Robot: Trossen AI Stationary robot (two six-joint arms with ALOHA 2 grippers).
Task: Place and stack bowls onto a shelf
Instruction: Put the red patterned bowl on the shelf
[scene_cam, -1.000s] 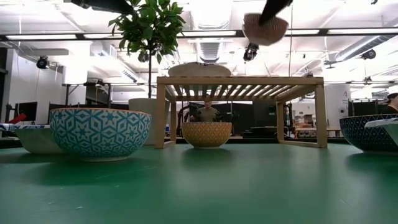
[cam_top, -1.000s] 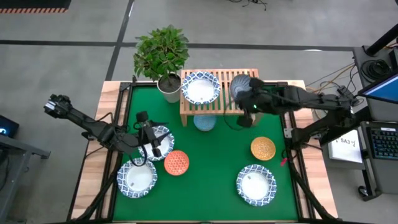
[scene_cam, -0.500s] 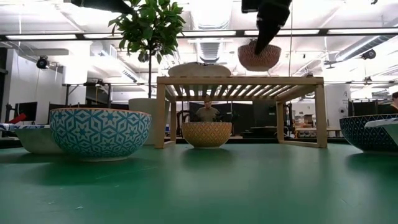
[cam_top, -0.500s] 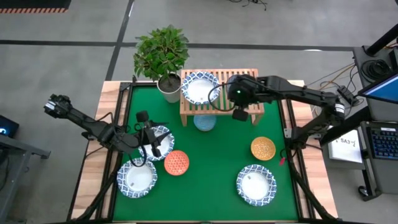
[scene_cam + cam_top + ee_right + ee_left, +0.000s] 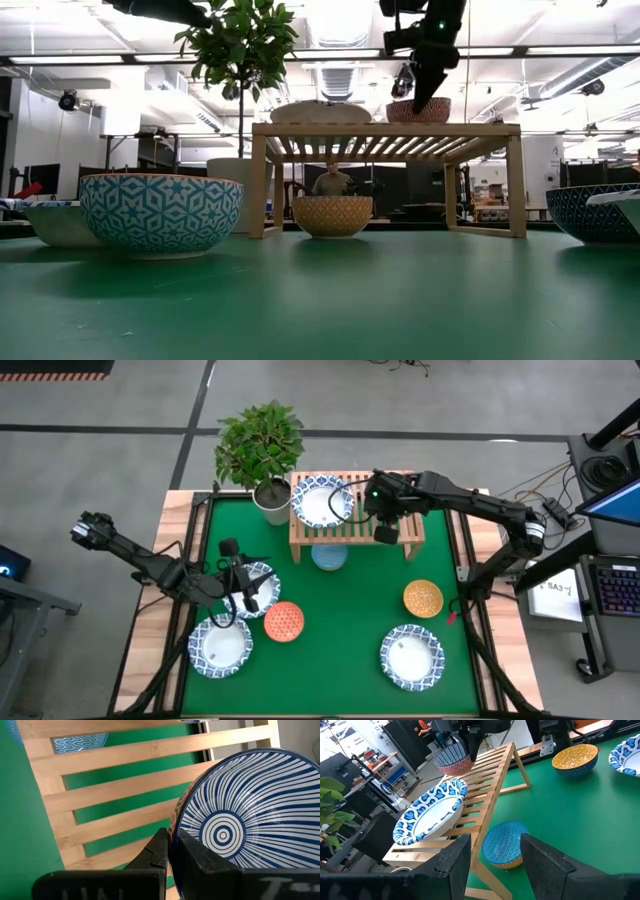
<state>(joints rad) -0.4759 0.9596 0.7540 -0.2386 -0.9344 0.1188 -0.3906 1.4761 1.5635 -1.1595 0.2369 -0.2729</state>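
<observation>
My right gripper (image 5: 170,839) is shut on a small bowl (image 5: 235,830), blue-striped inside and red-patterned outside (image 5: 452,761), over the right half of the light-wood shelf (image 5: 352,528). A wide white bowl (image 5: 322,503) sits on the shelf's left half. The pale blue bowl (image 5: 329,556) stands on the mat under the shelf. My left gripper (image 5: 245,592) hangs open over a wide white bowl (image 5: 264,578) at the left. The orange-red bowl (image 5: 284,622), the mustard bowl (image 5: 423,598) and two more wide white bowls (image 5: 221,648) (image 5: 411,656) stand on the green mat. My right gripper holds the striped bowl by its rim (image 5: 176,822), one finger inside the bowl and one outside. The fingers (image 5: 425,88) come from above, pointing down. The bowl is upright with its base (image 5: 418,118) at the shelf's slatted top; whether it rests there I cannot tell.
A leafy plant in a white pot (image 5: 270,500) stands at the shelf's left end. The table's wooden frame (image 5: 470,575) borders the mat. The middle of the mat (image 5: 345,620) is free. A person (image 5: 331,180) sits far behind the table.
My right gripper has come down and a little toward the table's back edge with the striped bowl, from high above the shelf's right end to the level of its slatted top. The bowl was tilted and has come level.
</observation>
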